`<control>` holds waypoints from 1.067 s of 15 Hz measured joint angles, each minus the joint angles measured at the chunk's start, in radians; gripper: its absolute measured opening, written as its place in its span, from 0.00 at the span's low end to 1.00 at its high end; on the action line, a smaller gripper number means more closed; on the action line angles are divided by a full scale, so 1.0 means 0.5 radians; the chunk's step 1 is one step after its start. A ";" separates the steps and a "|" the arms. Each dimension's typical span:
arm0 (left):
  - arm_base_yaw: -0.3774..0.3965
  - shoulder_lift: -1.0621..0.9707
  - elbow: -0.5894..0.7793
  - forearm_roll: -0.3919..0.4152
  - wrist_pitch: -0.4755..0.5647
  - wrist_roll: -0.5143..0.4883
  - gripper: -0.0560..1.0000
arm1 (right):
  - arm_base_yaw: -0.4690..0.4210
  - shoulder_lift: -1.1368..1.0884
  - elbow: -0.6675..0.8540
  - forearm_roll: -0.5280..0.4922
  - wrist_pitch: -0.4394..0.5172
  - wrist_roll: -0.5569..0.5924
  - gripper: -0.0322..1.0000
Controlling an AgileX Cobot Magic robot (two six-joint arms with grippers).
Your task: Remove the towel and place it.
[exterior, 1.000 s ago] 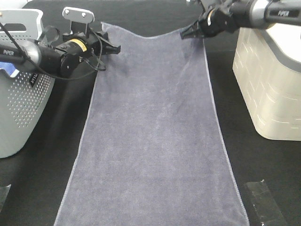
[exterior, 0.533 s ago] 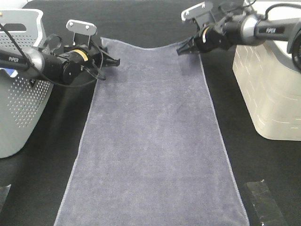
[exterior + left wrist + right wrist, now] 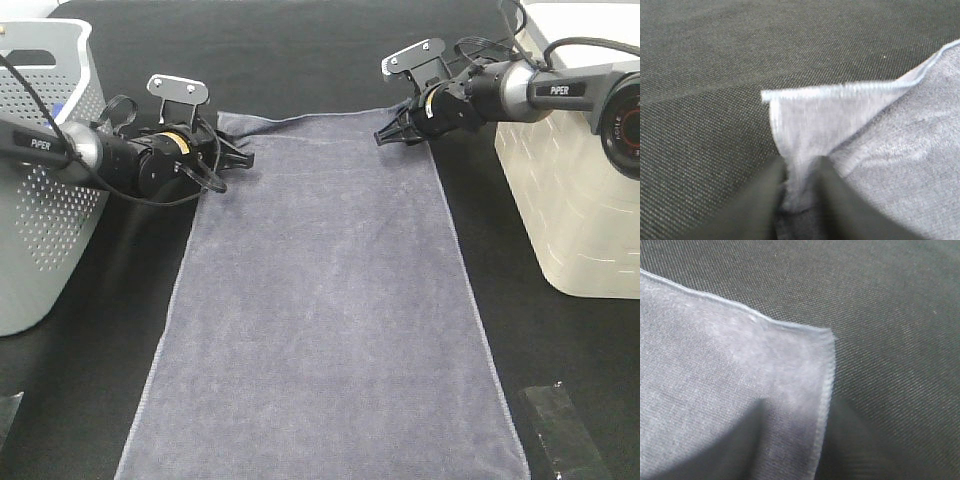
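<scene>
The grey-lavender towel [image 3: 320, 300] lies flat and lengthwise on the black table, its far edge between my two grippers. My left gripper [image 3: 243, 157] is at the far left corner. In the left wrist view its gripper [image 3: 800, 187] is pinched shut on the towel [image 3: 840, 115], and the corner stands slightly raised and folded. My right gripper [image 3: 383, 136] is at the far right corner. In the right wrist view its gripper [image 3: 800, 450] has its jaws apart on either side of the hem, and the towel corner [image 3: 740, 365] lies flat.
A grey perforated basket [image 3: 40, 200] stands at the left, close behind my left arm. A cream bin [image 3: 580, 200] stands at the right, beside my right arm. A dark flat patch [image 3: 560, 435] lies at the front right.
Both grippers have come down and toward the front with the towel's far edge. That edge was sagging in the air and now lies on the table.
</scene>
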 joint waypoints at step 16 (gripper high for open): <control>-0.064 -0.774 0.000 -0.092 0.586 -0.090 0.91 | 0.004 -0.762 -0.038 0.442 0.670 -0.010 0.84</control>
